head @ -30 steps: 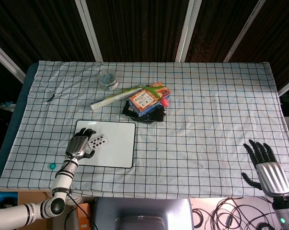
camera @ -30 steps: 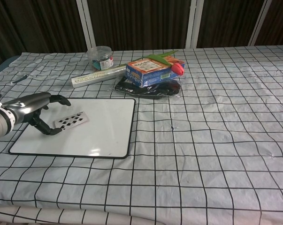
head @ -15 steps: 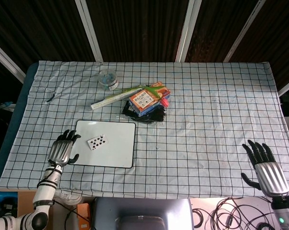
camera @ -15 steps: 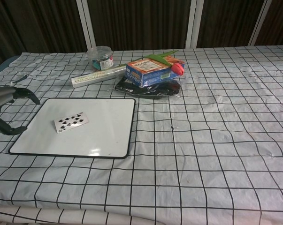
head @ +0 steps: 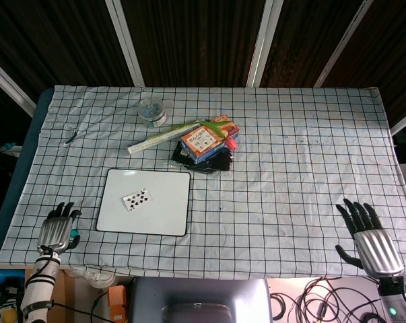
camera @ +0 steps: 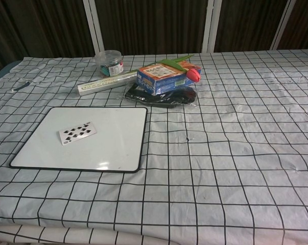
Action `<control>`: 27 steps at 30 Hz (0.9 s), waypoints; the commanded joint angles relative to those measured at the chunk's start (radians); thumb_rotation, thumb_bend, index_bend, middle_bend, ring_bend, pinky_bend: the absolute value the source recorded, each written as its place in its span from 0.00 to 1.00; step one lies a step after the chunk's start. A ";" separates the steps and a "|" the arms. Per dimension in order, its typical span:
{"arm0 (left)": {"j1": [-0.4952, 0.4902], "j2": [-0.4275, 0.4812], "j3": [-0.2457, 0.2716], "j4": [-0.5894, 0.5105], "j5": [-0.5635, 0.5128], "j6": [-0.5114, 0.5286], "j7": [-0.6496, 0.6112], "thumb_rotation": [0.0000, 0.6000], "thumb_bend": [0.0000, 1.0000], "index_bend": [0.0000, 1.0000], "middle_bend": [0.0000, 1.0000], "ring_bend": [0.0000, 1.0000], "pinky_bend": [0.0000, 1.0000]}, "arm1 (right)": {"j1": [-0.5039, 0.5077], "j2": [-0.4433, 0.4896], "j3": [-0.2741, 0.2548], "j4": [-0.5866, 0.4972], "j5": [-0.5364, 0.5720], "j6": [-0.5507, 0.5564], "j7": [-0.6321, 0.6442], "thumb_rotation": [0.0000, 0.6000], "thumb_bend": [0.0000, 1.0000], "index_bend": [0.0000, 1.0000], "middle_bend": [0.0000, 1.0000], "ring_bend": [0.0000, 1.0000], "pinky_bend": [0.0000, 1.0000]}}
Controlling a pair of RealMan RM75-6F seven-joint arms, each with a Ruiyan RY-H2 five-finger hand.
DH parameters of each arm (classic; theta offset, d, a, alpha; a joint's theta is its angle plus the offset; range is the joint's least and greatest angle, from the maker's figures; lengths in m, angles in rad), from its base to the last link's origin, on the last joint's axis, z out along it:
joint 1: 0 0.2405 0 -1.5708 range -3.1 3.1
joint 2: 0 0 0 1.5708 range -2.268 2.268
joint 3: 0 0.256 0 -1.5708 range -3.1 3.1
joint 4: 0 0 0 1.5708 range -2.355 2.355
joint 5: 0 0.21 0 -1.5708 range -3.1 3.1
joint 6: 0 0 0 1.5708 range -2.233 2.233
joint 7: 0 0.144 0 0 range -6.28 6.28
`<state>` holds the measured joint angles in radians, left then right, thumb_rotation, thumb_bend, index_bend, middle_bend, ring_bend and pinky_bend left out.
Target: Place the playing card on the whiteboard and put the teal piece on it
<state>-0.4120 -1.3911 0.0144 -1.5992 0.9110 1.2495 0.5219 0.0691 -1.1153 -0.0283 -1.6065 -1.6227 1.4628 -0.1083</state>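
Observation:
The playing card (head: 137,198) (camera: 77,132) lies face up on the left part of the whiteboard (head: 163,212) (camera: 115,140). Off the board, near the table's front left corner, sits the small teal piece (head: 75,235). My left hand (head: 56,227) is right beside it on its left, fingers apart and holding nothing; whether it touches the piece I cannot tell. In the head view, my right hand (head: 366,235) hangs open at the front right edge, far from everything. The chest view shows neither hand clearly.
Behind the whiteboard are a clear jar (head: 151,111) (camera: 109,62), a long pale tube (head: 163,136) (camera: 105,84), and a colourful box (head: 206,138) (camera: 164,75) on a black pouch (camera: 161,97). A small dark clip (head: 70,139) lies at the far left.
My left hand has let go of the card, drawn back off the whiteboard toward the front left corner, and now sits beside the teal piece. The card stays on the board.

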 commanded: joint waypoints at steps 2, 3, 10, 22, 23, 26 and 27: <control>0.018 -0.002 0.008 0.013 0.004 0.001 0.005 1.00 0.33 0.30 0.08 0.02 0.17 | -0.002 0.001 0.000 0.001 -0.001 0.004 0.003 1.00 0.19 0.00 0.00 0.00 0.02; 0.021 -0.005 0.008 0.018 0.005 0.000 0.006 1.00 0.33 0.31 0.08 0.02 0.17 | -0.002 0.001 0.001 0.001 0.000 0.004 0.003 1.00 0.19 0.00 0.00 0.00 0.02; 0.031 -0.024 -0.002 0.060 0.005 -0.023 0.001 1.00 0.33 0.32 0.08 0.02 0.17 | -0.001 -0.001 -0.003 0.002 -0.007 0.001 -0.001 1.00 0.19 0.00 0.00 0.00 0.02; 0.046 -0.041 -0.017 0.096 0.020 -0.050 -0.013 1.00 0.33 0.38 0.08 0.02 0.17 | -0.001 -0.003 0.000 0.003 -0.001 -0.002 -0.005 1.00 0.19 0.00 0.00 0.00 0.03; 0.046 -0.042 -0.019 0.098 0.020 -0.056 -0.015 1.00 0.33 0.38 0.08 0.02 0.17 | -0.001 -0.004 0.000 0.003 0.000 -0.002 -0.006 1.00 0.19 0.00 0.00 0.00 0.03; 0.047 -0.042 -0.023 0.103 0.020 -0.066 -0.019 1.00 0.33 0.38 0.08 0.02 0.17 | -0.001 -0.004 0.000 0.002 0.000 -0.003 -0.007 1.00 0.19 0.00 0.00 0.00 0.03; 0.047 -0.042 -0.025 0.104 0.019 -0.069 -0.019 1.00 0.33 0.39 0.08 0.02 0.17 | -0.001 -0.004 0.000 0.002 0.000 -0.003 -0.008 1.00 0.19 0.00 0.00 0.00 0.03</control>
<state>-0.3653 -1.4328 -0.0093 -1.4959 0.9304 1.1809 0.5032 0.0682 -1.1195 -0.0280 -1.6044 -1.6223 1.4601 -0.1160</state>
